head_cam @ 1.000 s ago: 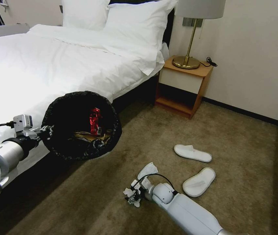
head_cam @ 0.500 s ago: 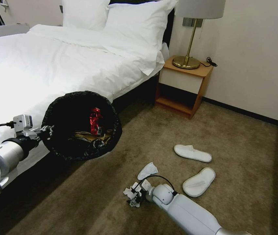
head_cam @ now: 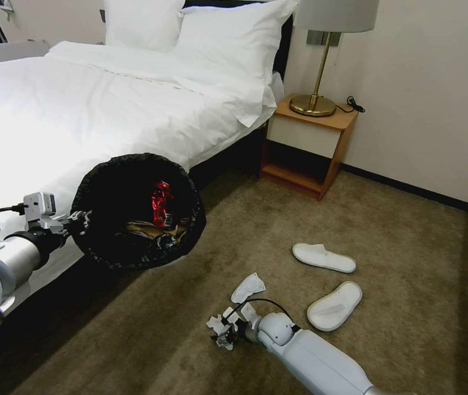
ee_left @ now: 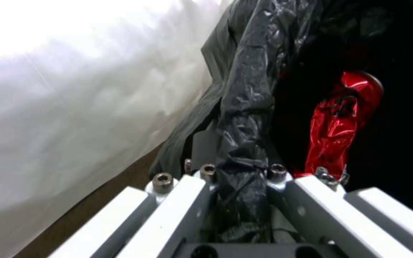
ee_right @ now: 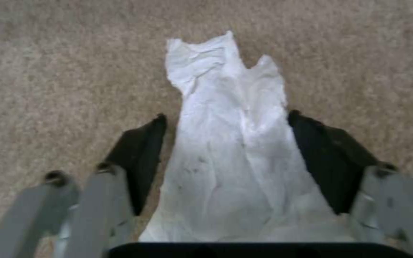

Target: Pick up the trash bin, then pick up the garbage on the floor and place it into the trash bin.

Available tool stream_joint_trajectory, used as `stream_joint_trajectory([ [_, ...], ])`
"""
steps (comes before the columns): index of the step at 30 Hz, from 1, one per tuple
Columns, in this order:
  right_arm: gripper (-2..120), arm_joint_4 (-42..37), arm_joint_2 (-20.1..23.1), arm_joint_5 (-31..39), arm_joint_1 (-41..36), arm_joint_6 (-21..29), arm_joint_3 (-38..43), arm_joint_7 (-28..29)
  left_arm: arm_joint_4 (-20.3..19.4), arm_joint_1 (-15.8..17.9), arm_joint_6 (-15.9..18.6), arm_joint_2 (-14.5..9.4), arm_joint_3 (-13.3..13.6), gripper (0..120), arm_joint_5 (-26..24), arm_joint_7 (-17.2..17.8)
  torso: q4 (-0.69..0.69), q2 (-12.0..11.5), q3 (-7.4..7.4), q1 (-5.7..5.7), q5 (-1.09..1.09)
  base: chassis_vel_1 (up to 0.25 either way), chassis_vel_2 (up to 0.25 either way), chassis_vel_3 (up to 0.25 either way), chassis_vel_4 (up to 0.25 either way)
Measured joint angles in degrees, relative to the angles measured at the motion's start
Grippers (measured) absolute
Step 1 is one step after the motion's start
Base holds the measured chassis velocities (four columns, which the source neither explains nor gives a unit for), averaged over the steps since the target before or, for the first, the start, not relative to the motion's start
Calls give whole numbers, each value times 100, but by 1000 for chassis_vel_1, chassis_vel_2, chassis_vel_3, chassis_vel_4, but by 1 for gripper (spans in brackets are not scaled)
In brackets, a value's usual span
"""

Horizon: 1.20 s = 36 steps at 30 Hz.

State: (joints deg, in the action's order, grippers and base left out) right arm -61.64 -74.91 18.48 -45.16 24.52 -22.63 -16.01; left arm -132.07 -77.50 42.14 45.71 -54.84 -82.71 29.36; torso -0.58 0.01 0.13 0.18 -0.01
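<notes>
left gripper [head_cam: 77, 219] is clenched on the rim of the trash bin [head_cam: 137, 211], held up beside the bed. right gripper [ee_right: 226, 161] sits spread wide around a white tissue [ee_right: 230, 143] on the carpet; i'd pinch mid-tissue.

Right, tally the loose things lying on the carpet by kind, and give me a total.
White slippers: 2
White tissues: 2, one free, one between the open fingers of the right gripper
Total: 4
</notes>
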Motion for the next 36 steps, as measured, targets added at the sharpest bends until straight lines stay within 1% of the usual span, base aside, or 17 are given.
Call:
stream_joint_trajectory([
  [1,58,-28,4,-12,-9,13,-1,29,7,5,0,4,9,2,2,-8,1,0,0,0,1,0,0,0,0],
  [2,57,-32,5,-13,-10,16,-1,33,8,6,0,5,10,2,3,-9,1,0,0,0,2,0,0,0,0],
  [3,48,-76,24,-25,-17,48,-2,53,22,22,0,9,23,2,14,-20,2,0,0,0,2,0,0,0,0],
  [6,42,-90,31,-34,-23,58,0,66,30,32,0,10,27,2,20,-25,1,0,0,0,2,0,0,0,0],
  [8,28,-113,32,-94,-51,64,-2,138,33,38,0,20,38,2,28,-34,1,0,0,0,2,0,0,0,0],
  [10,27,-115,32,-97,-54,64,0,147,33,38,0,22,39,2,29,-34,1,0,1,0,2,0,0,0,0],
  [11,20,-126,32,-102,-60,67,-1,176,33,38,0,26,40,2,38,-36,2,0,0,0,1,0,0,0,0],
  [12,20,-126,32,-102,-60,67,-1,176,33,38,0,26,40,2,38,-36,2,0,0,0,1,0,0,0,0],
  [14,9,-144,30,-127,-63,70,14,220,34,39,0,24,38,2,38,-39,2,0,1,0,3,0,0,0,0],
  [15,9,-144,30,-127,-63,70,14,220,34,39,0,24,38,2,38,-39,2,0,1,0,3,0,0,0,0],
  [17,0,-205,53,-131,-64,74,60,299,37,41,0,19,29,2,37,-39,2,-1,2,0,2,0,0,0,0],
  [24,0,-327,78,-101,-101,78,410,415,33,47,0,20,30,2,36,-39,2,0,1,0,1,0,0,0,0],
  [28,0,-632,155,-41,-171,102,751,484,29,49,0,-6,31,2,27,-39,2,0,2,0,2,0,0,0,0],
  [30,0,-1086,282,161,-256,221,1060,589,10,48,0,-12,41,2,20,-39,2,0,1,0,2,0,0,0,0],
  [32,0,-1215,328,225,-277,253,1137,618,4,45,0,-16,42,2,18,-39,2,0,1,0,2,0,0,0,0],
  [34,0,-1721,543,397,-363,340,1502,661,-3,40,0,-37,43,2,6,-37,2,0,1,0,2,0,0,0,0],
  [36,0,-1901,645,453,-397,357,1643,668,-5,38,0,-48,41,2,-3,-37,2,0,1,0,2,0,0,0,0],
])
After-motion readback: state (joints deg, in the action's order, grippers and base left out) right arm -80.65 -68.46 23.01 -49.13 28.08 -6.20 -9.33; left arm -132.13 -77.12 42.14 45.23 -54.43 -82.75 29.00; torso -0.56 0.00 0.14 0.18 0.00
